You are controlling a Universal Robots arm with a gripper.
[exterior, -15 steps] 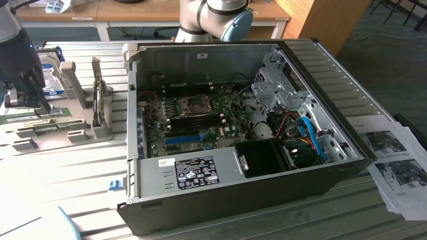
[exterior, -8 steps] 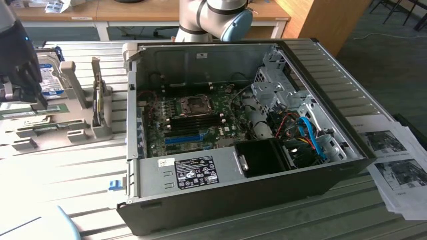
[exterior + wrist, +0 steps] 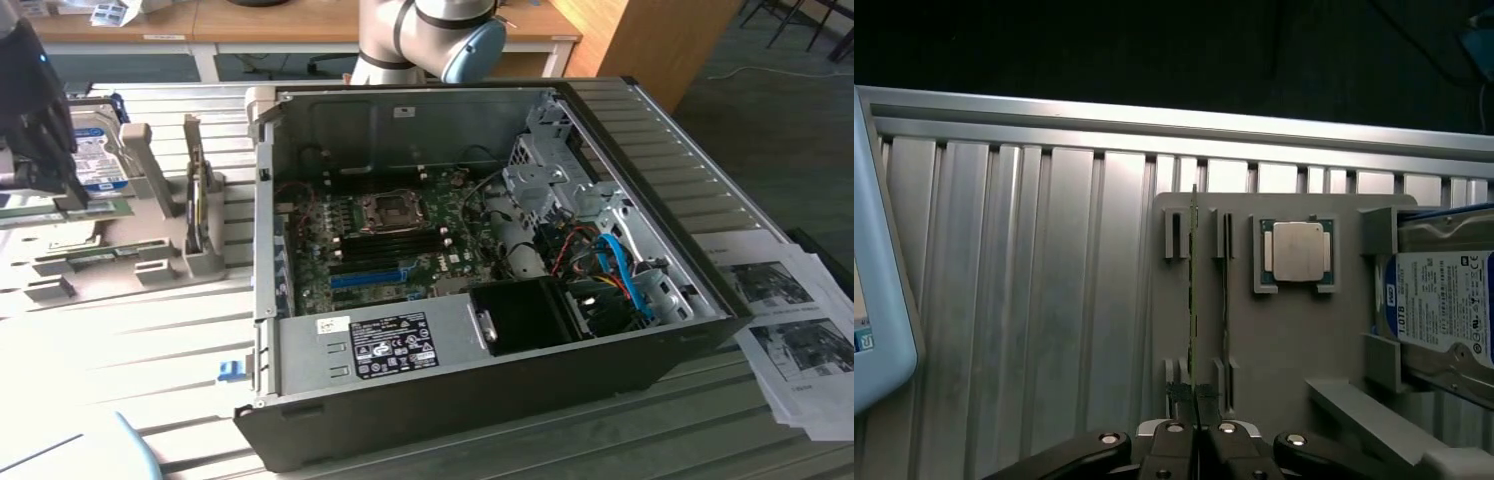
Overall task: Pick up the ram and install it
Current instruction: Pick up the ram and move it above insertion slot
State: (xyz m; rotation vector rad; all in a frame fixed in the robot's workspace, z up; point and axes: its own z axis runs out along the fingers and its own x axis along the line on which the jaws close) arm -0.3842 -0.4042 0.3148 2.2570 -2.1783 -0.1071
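The ram (image 3: 1194, 290) is a thin green stick seen edge-on, running away from my fingers over the grey holder plate (image 3: 1284, 340). My gripper (image 3: 1194, 396) is shut on its near end. In the exterior view my dark gripper (image 3: 40, 185) hangs at the far left above the holder (image 3: 134, 270), with the green ram (image 3: 100, 208) level just under it and slightly above the holder's slots. A second thin stick (image 3: 1226, 300) stands in the slot beside it. The open computer case (image 3: 467, 350) lies toward the exterior view's right, its motherboard memory slots (image 3: 394, 240) facing up.
On the holder sit a silver processor chip (image 3: 1297, 250) and a hard drive (image 3: 1444, 310) with a blue-white label, also upright in the exterior view as the hard drive (image 3: 96, 160). Printed papers (image 3: 787, 330) lie to the right of the case in the exterior view. A pale blue object (image 3: 874, 300) borders the ribbed aluminium table.
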